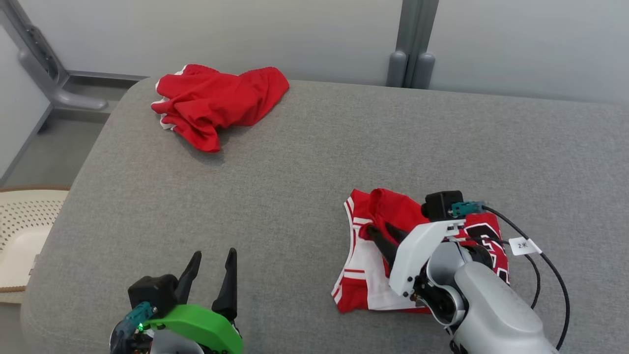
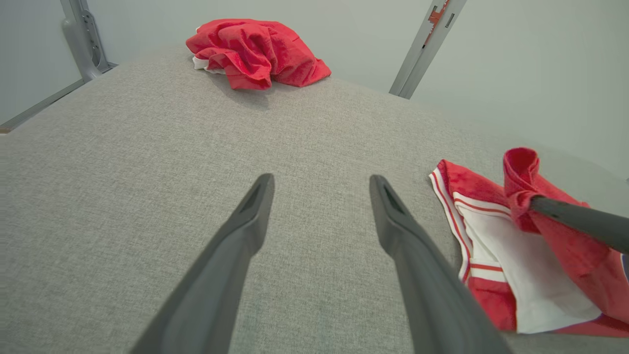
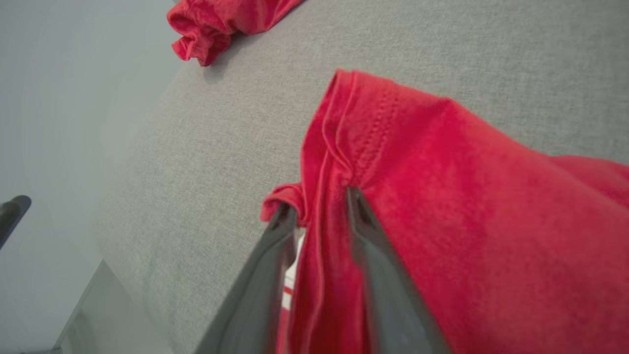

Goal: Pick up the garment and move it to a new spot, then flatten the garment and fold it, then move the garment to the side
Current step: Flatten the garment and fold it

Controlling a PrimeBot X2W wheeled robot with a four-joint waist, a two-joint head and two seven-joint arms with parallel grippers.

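Left hand [image 1: 214, 253] spread, right hand [image 1: 378, 228] astride fold of garment [image 1: 364, 281], grip unclear, cream basket [image 1: 24, 216] beside cushion [image 1: 295, 167]

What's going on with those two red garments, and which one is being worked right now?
The right gripper is on the red-and-white jersey at the near right of the grey cushion. A raised red fold sits between its jaws, which stand a little apart; whether they grip it I cannot tell. The rest of the jersey lies fairly flat. The left gripper hangs at the near left, jaws wide open, holding nothing. A second, crumpled red garment lies at the far left, untouched.
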